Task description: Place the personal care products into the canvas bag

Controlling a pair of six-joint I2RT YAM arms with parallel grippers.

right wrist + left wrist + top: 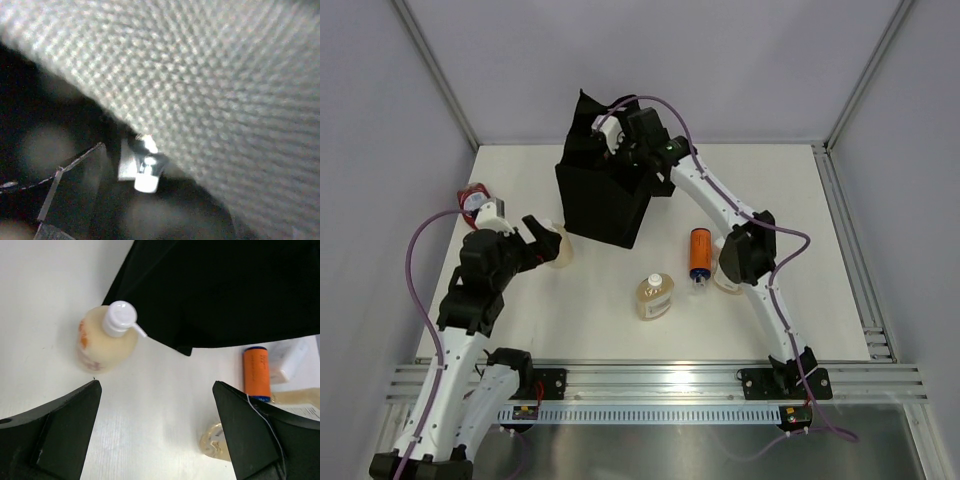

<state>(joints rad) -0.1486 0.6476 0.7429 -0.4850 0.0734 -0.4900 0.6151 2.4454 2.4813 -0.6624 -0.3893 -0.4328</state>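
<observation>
**L fingers wide by a bottle, R fingers at the bag**

The orange bottle (699, 252) lies on its side on the worktop (800, 200). Its long way runs near to far, w/ the dark end toward the arms.

Count: 3 amber bottles, 1 orange bottle, 1 canvas bag (605, 200). All 3 amber ones stand up w/ white caps on top. The left amber bottle (558, 243) is just beside the bag's near left corner. The middle amber bottle (655, 297) stands alone, nearer the arms. The right amber bottle (725, 277) is partly hidden behind the R arm, just right of the orange one. The black bag stands up at the far middle, mouth up.

The L fingers (60, 430) are spread wide and hold nothing. The left amber bottle is just ahead of them, not between them.

The R fingers (618, 140) are at the bag's mouth. They are spread wide. The R wrist view shows only bag cloth up close and a small white thing (145, 172), too blurry to name.
</observation>
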